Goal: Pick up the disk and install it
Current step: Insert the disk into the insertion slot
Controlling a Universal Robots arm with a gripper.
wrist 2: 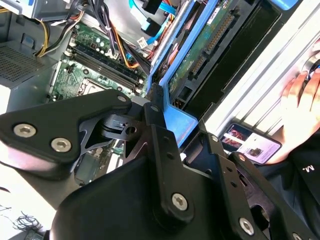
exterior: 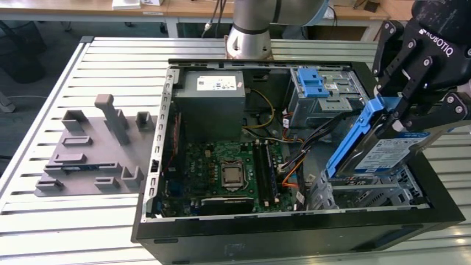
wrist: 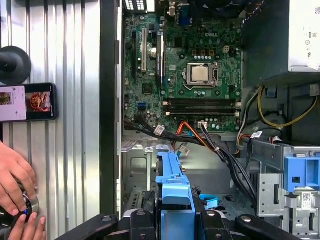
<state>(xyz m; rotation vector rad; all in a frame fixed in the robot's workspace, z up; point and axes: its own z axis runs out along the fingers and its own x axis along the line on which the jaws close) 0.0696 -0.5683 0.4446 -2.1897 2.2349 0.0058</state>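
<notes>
Exterior view: the gripper (exterior: 401,113) clamps the disk (exterior: 383,148), held tilted above the drive cage (exterior: 372,193); second wrist view: a person's hand (wrist 2: 300,102) rests on the table (wrist 2: 260,85); first wrist view: black cables (wrist: 220,150) cross beyond the disk.

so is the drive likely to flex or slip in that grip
The drive is probably stiff: it's a metal slab in a blue frame, hanging tilted without sagging. It looks dense for its size. The end effector clamps only its upper end on smooth plastic, so it might pivot or slip if pushed.
</notes>
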